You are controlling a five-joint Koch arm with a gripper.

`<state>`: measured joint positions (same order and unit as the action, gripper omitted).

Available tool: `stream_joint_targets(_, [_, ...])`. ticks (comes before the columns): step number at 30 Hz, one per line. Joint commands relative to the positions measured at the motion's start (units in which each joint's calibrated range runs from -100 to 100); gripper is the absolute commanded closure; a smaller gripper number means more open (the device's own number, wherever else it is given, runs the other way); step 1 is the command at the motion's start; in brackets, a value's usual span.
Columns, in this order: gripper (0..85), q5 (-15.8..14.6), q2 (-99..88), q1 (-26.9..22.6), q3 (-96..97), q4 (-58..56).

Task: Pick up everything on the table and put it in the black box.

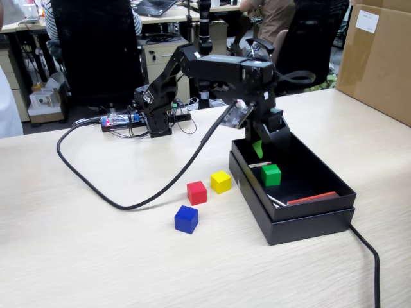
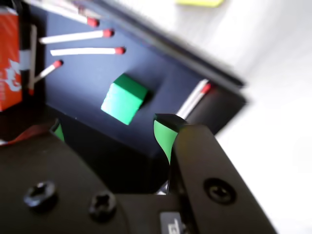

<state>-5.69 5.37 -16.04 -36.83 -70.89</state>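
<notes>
The green cube (image 1: 271, 174) lies loose on the floor of the black box (image 1: 308, 221). In the wrist view it (image 2: 124, 98) sits just beyond my jaws, on the box floor (image 2: 83, 78). My gripper (image 1: 264, 145) hangs over the box's far end, open and empty, its green-padded jaws spread apart (image 2: 112, 134). The red cube (image 1: 196, 192), yellow cube (image 1: 220, 181) and blue cube (image 1: 186, 219) stand on the beige table (image 1: 96, 256), left of the box. A blurred edge of the yellow cube (image 2: 200, 2) shows at the top of the wrist view.
Several red-tipped matches (image 2: 78, 36) and an orange-red matchbox (image 2: 9, 58) lie in the box. A black cable (image 1: 128, 204) loops across the table left of the cubes; another (image 1: 366, 247) runs off at the right. A brown carton (image 1: 379, 58) stands back right.
</notes>
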Motion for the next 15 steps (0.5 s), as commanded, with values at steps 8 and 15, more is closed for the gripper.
stream_joint_targets(8, [46.0,4.98,-39.16,6.59,22.87,0.00])
stream_joint_targets(15, [40.2,5.27,-31.71,8.74,29.94,0.95])
